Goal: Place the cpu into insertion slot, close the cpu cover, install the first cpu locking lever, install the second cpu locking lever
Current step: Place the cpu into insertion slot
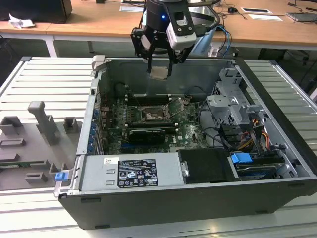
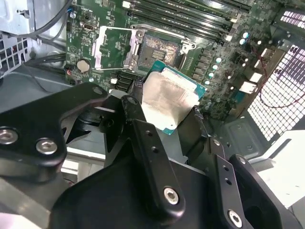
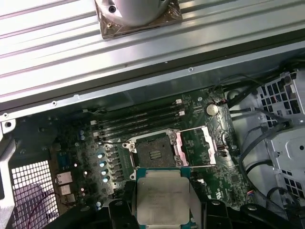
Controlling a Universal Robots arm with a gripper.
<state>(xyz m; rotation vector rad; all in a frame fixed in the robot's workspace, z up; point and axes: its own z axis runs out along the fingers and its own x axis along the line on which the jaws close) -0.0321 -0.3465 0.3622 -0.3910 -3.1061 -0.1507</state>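
ribbed grey desk under a big open computer case, with wooden desks behind. lower edge of the cpu cut off by black tool parts in the first wrist view. tool up over the case, pinching the cpu from two sides, fingers only as far apart as the chip. chip held flat, silver side facing both wrist cameras, square, all sides alike. well above the insertion slot, not touching. cpu cover flipped open just beside the slot.
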